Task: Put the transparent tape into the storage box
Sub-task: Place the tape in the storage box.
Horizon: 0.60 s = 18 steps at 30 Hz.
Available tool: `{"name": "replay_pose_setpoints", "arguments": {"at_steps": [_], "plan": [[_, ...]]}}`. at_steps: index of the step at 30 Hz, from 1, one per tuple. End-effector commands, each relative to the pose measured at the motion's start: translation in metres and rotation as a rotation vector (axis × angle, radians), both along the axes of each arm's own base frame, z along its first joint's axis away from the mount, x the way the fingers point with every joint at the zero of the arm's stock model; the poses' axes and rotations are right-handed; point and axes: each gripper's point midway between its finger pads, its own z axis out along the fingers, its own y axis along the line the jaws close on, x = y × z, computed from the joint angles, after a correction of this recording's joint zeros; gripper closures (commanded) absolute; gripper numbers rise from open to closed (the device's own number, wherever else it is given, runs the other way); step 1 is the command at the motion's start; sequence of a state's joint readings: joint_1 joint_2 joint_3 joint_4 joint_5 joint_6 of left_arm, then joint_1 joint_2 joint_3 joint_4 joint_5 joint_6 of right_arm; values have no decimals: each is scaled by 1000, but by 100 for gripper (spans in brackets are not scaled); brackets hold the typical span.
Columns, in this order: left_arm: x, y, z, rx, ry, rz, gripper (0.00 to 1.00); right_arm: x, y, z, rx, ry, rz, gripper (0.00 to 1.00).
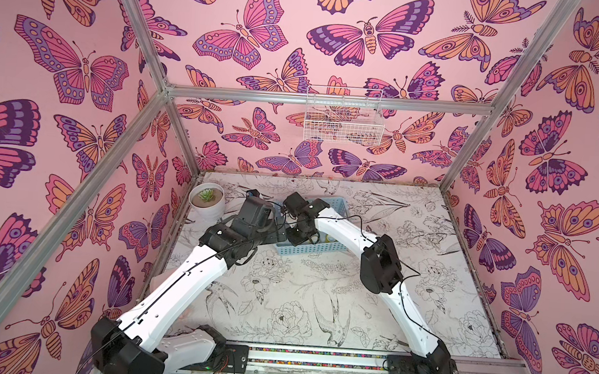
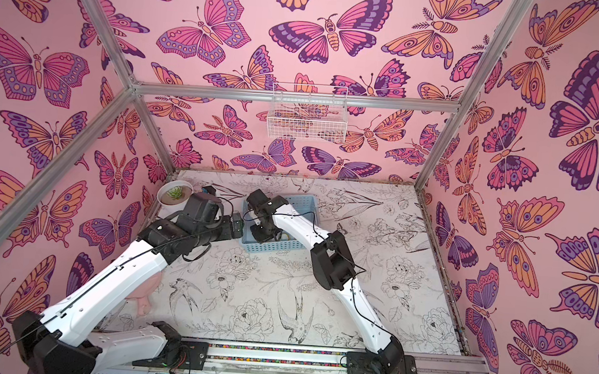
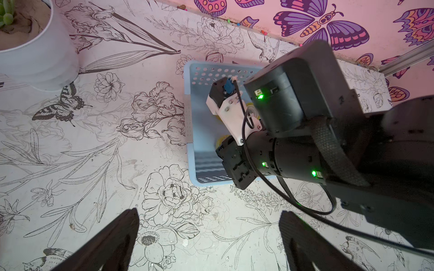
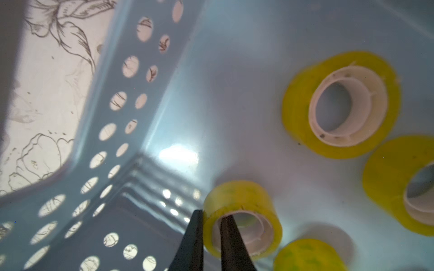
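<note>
The step in hand looks like the drop-off. In both top views the storage box [image 1: 338,207] [image 2: 306,203] lies on the desk [image 1: 299,305] just below the centre of the frame, and the right arm reaches down into it. The right wrist view shows the right tool [image 4: 211,214] clenched on the wall of a yellow tape roll [image 4: 242,199] — one finger outside the roll, the other inside its white core. The roll hangs low over the box's pale floor, close to a perforated wall [image 4: 131,131]; whether it touches the floor I cannot tell. Three more yellow rolls [image 4: 340,105] [image 4: 394,178] [image 4: 307,255] lie inside the box, near the held one.

The left tool [image 3: 209,239] is released, its fingers spread wide over bare desk, just left of the box in a top view.

Next, I judge, the right tool needs only to let go, then lift straight up — so the inner finger does not catch the core.
</note>
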<state>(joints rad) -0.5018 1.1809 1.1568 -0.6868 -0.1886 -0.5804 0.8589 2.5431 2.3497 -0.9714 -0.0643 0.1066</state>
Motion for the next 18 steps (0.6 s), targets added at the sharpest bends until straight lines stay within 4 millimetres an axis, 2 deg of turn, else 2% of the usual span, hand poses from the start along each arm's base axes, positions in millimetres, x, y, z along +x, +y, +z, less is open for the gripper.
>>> {"name": "replay_pose_setpoints", "arguments": {"at_steps": [1, 10, 13, 18], "plan": [[1, 1, -5, 14, 22, -11, 0, -1, -10, -15, -57, 23, -6, 95], [5, 0, -5, 11, 17, -13, 0, -2, -15, -7, -70, 20, -4, 88], [6, 0, -5, 12, 17, -14, 0, -1, -15, -1, -64, 14, -4, 81], [8, 0, -6, 13, 16, -16, 0, 1, -14, 10, -48, 1, -9, 75]]}}
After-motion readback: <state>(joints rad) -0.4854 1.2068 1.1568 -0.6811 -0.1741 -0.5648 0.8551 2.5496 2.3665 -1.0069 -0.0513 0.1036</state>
